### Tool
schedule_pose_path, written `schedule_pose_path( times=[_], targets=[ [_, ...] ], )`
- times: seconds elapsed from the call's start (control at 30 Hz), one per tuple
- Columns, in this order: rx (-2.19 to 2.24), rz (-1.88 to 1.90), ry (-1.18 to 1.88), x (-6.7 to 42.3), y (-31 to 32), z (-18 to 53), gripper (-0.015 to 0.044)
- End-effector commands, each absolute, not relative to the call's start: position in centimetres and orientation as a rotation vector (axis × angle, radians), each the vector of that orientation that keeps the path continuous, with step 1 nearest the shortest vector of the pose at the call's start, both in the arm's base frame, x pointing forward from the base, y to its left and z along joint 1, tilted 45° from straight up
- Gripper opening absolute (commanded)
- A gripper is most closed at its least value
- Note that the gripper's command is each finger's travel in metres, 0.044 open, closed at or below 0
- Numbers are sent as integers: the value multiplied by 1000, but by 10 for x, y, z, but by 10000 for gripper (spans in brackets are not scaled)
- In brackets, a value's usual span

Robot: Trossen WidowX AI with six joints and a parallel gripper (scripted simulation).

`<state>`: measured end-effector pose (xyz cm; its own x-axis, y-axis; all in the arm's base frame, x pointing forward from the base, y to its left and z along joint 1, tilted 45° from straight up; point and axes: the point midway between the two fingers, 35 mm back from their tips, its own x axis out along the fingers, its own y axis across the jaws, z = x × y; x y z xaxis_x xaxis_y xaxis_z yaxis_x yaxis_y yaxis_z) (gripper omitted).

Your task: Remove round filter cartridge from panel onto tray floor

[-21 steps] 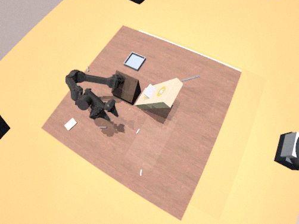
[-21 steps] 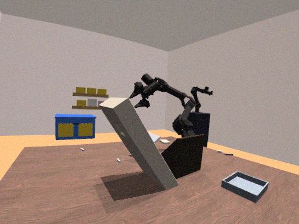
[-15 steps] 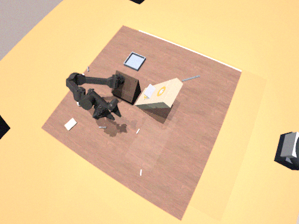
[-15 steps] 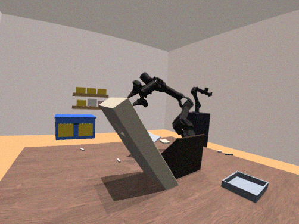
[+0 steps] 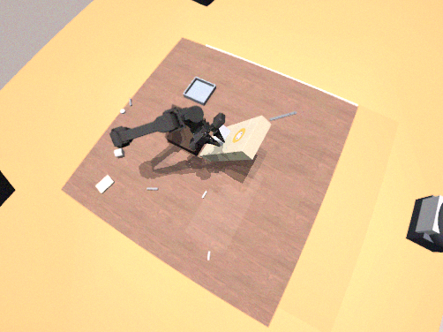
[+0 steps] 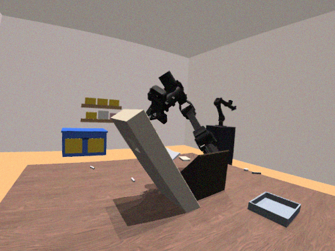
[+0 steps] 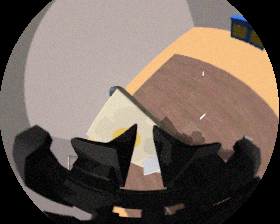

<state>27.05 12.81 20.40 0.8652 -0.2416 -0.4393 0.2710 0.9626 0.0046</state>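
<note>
The round cartridge point(image 5: 238, 135) point(image 7: 121, 133) sits in the sloping face of the pale service panel point(image 5: 260, 132) point(image 6: 160, 163) point(image 7: 111, 112), marked by a yellow ring around a white centre. It looks flush; its slots are too small to make out, and a finger covers part of it in the wrist view. My gripper point(image 5: 222, 141) point(image 6: 153, 117) point(image 7: 145, 127) is open with a narrow gap and nothing between the fingertips. It is over the panel's face, beside the cartridge; I cannot tell whether it touches the panel. The tray point(image 5: 199, 91) point(image 6: 275, 210) holds nothing.
A dark wedge-shaped stand point(image 6: 211, 176) is beside the panel, under the arm. A pale lilac piece point(image 5: 224, 132) point(image 6: 173, 153) point(image 7: 151, 166) is beside the panel's face. A grey rod point(image 5: 283, 116), a cream block point(image 5: 104, 184) and several small pieces lie on the table.
</note>
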Motion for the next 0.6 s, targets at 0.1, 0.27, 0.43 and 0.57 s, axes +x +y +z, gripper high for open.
schedule_pose_path(
  times=[0.1,0.27,0.43,0.57],
  targets=[
    [-95,-209,419,242,176,129,111],
    [-95,-208,419,242,176,129,111],
    [-95,-208,419,242,176,129,111],
    [-95,-209,420,244,176,128,111]
  ],
)
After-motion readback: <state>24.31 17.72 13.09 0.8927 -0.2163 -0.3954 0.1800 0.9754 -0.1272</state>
